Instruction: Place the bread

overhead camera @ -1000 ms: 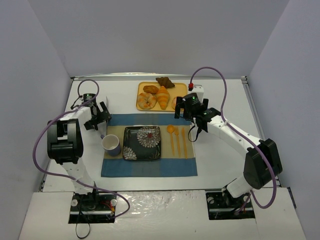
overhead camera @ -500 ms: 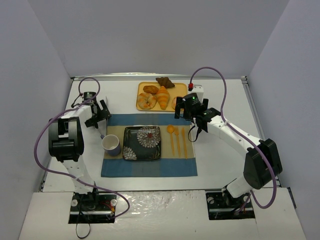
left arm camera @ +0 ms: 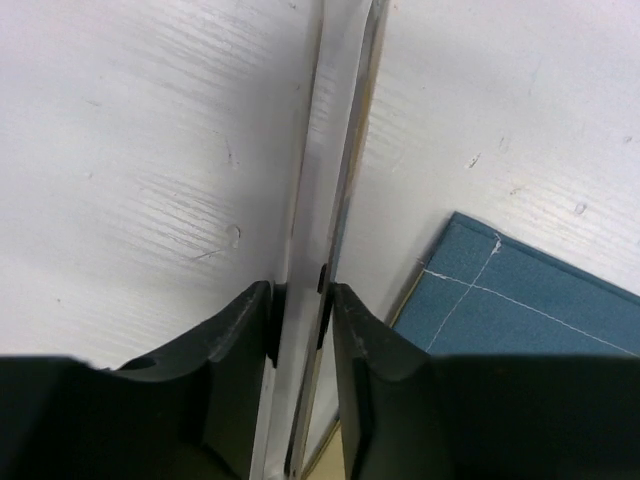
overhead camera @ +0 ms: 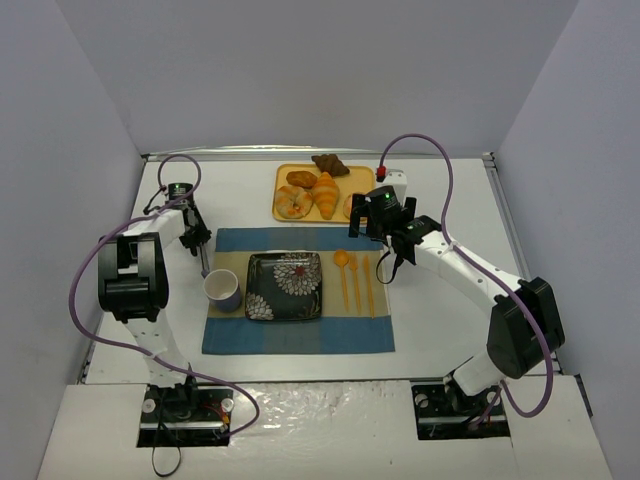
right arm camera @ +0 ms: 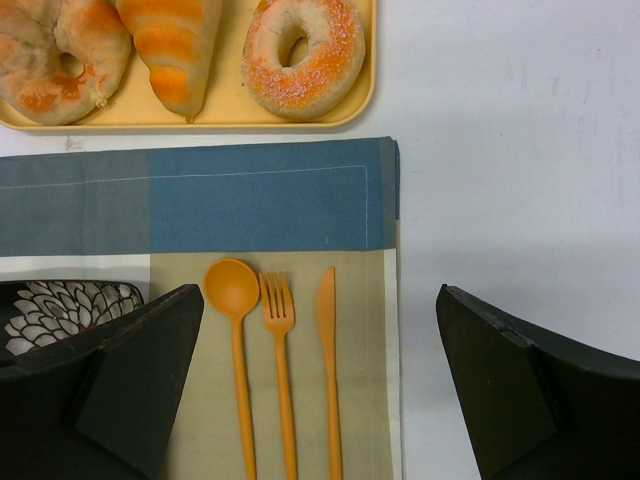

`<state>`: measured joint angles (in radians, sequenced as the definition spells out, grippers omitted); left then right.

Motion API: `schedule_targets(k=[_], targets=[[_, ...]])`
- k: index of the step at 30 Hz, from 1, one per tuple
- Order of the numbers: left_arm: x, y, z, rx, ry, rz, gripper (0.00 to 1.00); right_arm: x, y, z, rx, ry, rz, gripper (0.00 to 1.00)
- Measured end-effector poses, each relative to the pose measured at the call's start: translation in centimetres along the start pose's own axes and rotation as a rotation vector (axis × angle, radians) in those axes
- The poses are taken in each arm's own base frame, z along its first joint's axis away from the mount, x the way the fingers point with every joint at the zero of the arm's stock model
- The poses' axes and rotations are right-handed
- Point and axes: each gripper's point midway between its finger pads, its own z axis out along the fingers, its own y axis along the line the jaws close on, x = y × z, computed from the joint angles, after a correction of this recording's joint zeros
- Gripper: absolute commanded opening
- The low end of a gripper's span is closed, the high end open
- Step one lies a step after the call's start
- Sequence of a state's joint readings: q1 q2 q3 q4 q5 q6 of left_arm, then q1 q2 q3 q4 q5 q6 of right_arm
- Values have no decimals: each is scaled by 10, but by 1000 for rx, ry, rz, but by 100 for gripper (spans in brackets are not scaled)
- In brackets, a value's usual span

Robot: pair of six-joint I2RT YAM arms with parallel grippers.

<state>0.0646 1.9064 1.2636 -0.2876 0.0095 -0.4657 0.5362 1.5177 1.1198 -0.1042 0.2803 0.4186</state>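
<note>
My left gripper point(left arm camera: 300, 295) is clamped on a thin metal strip point(left arm camera: 338, 120); my right gripper point(right arm camera: 318, 295) is spread wide.
Beyond my right fingers, at eleven o'clock, the bread point(right arm camera: 55, 50) sits on the yellow tray point(right arm camera: 215, 112): round, golden-orange, knotted, pale-patched.

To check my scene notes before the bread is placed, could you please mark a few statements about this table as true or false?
1. The round golden-orange bun with the knotted top lies on the flat yellow tray. True.
2. The left fingers stand wide open. False: they are shut on a thin silvery strip.
3. The right fingers are spread apart with nothing between them. True.
4. The orange plastic spoon, fork and knife lie to the left of the dark square flower-patterned plate in the overhead view. False: they lie to its right, on the blue and beige cloth placemat.
</note>
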Motion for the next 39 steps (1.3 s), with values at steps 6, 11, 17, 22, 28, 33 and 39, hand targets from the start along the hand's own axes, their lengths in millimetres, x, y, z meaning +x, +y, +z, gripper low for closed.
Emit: schedule_targets(k=[6, 11, 17, 22, 28, 33, 39], targets=[[0, 3, -1, -24, -3, 4, 0, -1, 1, 0, -5, -6, 3, 100], [5, 11, -10, -61, 15, 8, 0, 0, 1, 0, -6, -6, 3, 100], [-12, 13, -42, -73, -37, 9, 0, 2, 0, -1, -9, 1, 2, 100], [-48, 5, -82, -54, -132, 1, 0, 2, 0, -2, -11, -2, 4, 100], [-79, -1, -128, -29, -230, -11, 2, -1, 1, -5, -16, -12, 10, 100], [-78, 1, -145, -29, -232, -8, 13, -1, 0, -8, -21, -14, 13, 100], [-71, 4, -157, -33, -217, -2, 24, 0, 1, -8, -26, -12, 17, 100]])
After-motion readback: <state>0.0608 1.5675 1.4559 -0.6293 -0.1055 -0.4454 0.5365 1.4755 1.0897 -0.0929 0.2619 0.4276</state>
